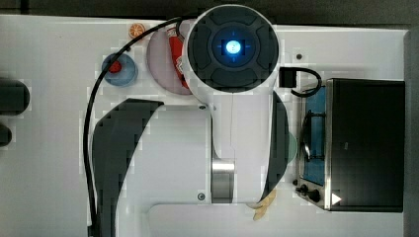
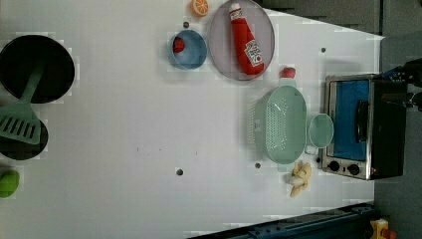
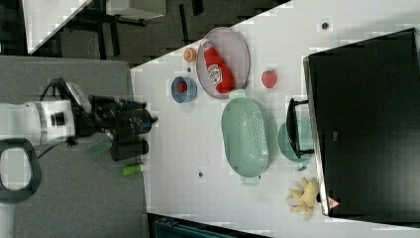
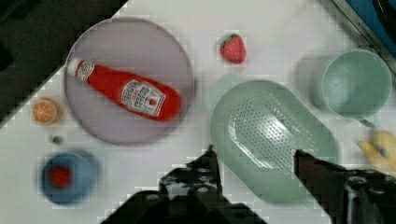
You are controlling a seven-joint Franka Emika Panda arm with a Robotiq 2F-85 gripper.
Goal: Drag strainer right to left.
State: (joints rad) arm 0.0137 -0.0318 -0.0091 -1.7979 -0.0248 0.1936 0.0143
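Item: pale mint-green oval perforated plastic strainer (image 2: 279,124), resting on the white table (image 2: 124,124) beside the toaster oven (image 2: 361,127), just beside the round mint-green mug (image 2: 321,130).

Long axis: runs parallel to the oven's front.

My gripper (image 4: 254,163): fingers (image 4: 208,165) spread apart, holding nothing, hovering above the strainer; in the wrist view they straddle its near rim.

Judgement: descend onto the rim, then pull away from the oven.
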